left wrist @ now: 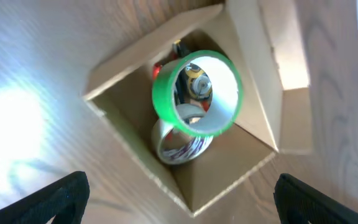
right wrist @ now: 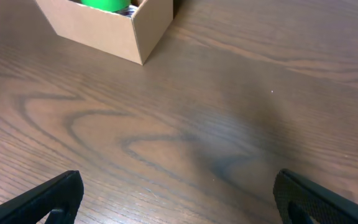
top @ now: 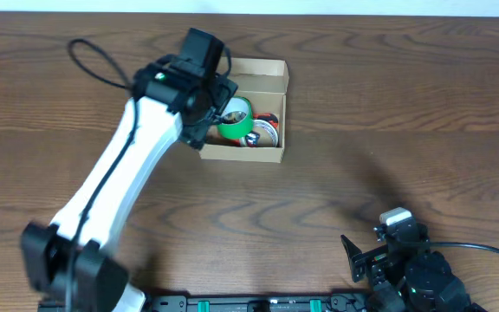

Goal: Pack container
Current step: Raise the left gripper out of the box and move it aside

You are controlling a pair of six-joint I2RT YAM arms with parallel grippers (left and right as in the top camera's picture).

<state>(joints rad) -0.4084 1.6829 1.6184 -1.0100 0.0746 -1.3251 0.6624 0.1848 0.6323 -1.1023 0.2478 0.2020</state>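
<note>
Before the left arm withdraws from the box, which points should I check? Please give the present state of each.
1. Left gripper open, holding nothing: ok.
2. Green tape roll inside the container: ok.
3. That roll lying flat: not ok, it leans on the white roll.
4. That roll low enough for closing the container: cannot tell.
5. Right gripper open, far from the container: ok.

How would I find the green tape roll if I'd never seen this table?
Look for the open cardboard box on the wooden table. Inside it, the green tape roll rests tilted on a white printed roll. It alone is bright green.
</note>
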